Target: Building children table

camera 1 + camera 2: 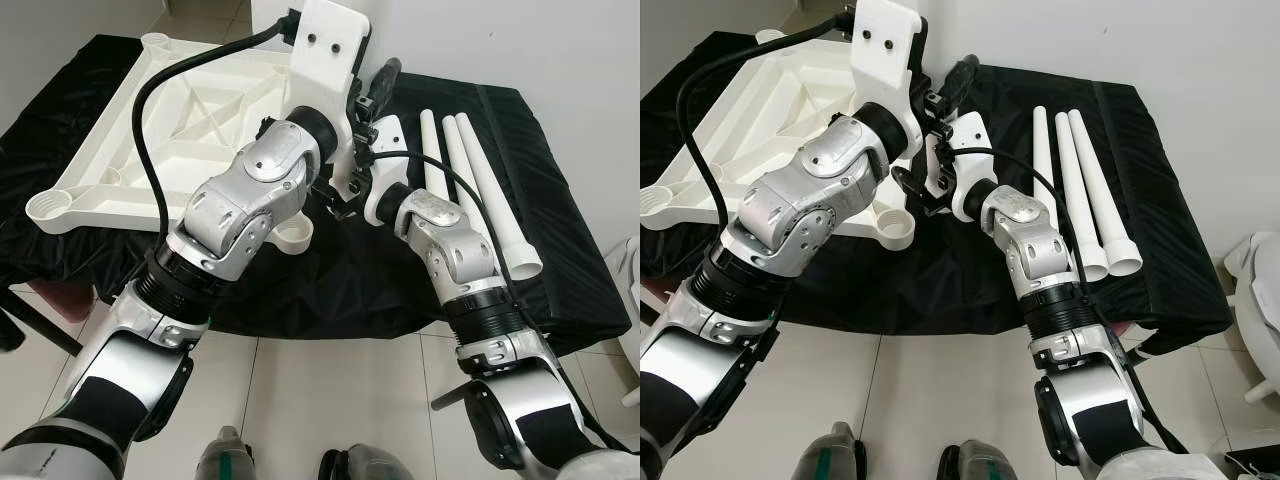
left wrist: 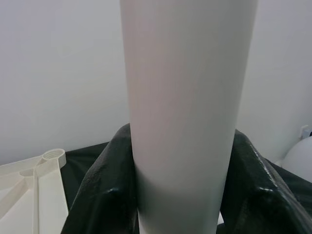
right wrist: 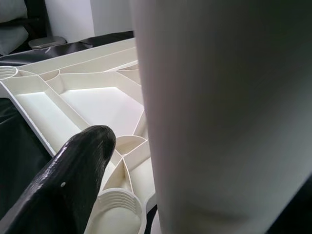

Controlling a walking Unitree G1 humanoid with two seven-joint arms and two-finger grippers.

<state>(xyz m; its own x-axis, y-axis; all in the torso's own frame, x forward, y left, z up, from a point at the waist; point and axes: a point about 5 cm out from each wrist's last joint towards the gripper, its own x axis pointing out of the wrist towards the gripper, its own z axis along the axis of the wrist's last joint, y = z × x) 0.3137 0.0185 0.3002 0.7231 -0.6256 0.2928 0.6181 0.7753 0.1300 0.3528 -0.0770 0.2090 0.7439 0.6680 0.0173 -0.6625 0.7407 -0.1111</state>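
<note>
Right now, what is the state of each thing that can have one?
Tabletop: upside down on the black cloth, corner sockets empty.
Three spare legs: lying side by side on the cloth.
Fourth leg: gripped upright.
Left hand: shut on the leg.
Right hand: around the same leg.

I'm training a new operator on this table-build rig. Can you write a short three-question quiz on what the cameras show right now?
1. True or false: the left gripper is shut on a white table leg.
2. How many loose legs lie on the black cloth? A) one B) three C) five
3. Fill in: the white tabletop lies with its ribbed ____ facing up.

Key: 1 true. 2 B. 3 underside. The right gripper also sits at the held leg, near a corner socket.
</note>
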